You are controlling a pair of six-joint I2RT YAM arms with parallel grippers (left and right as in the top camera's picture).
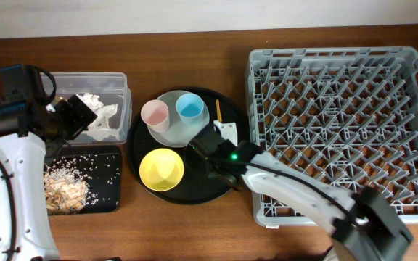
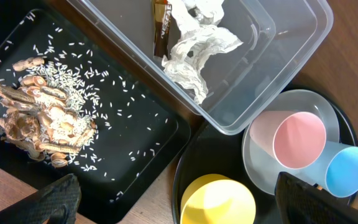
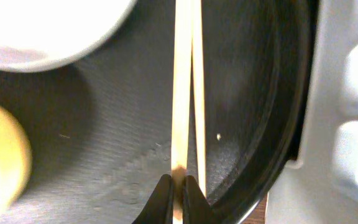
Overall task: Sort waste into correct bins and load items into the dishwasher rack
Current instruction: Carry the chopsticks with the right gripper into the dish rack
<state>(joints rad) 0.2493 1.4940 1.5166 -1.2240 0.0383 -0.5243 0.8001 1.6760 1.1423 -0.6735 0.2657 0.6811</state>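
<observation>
My right gripper (image 3: pixel 178 190) is shut on one wooden chopstick (image 3: pixel 183 93) over the round black tray (image 1: pixel 187 190), just left of the grey dishwasher rack (image 1: pixel 339 123); the other stick lies beside the jaws. The chopsticks' tip shows in the overhead view (image 1: pixel 218 110). On the tray stand the pink cup (image 1: pixel 154 114) and light-blue cup (image 1: pixel 190 107) on the pale grey plate (image 1: pixel 171 130), and the yellow bowl (image 1: pixel 161 168). My left gripper (image 2: pixel 179 199) is open and empty above the clear tub (image 2: pixel 272 56) holding white tissue (image 2: pixel 194 46) and a brown wrapper (image 2: pixel 160 28). The flat black tray (image 2: pixel 142 124) holds food scraps (image 2: pixel 42 124) with rice.
The rack's rim (image 3: pixel 347 112) stands close on the right of the round tray's edge (image 3: pixel 291 124). Bare wooden table (image 1: pixel 194 225) lies in front of the trays. The right arm (image 1: pixel 303 196) lies across the rack's front left corner.
</observation>
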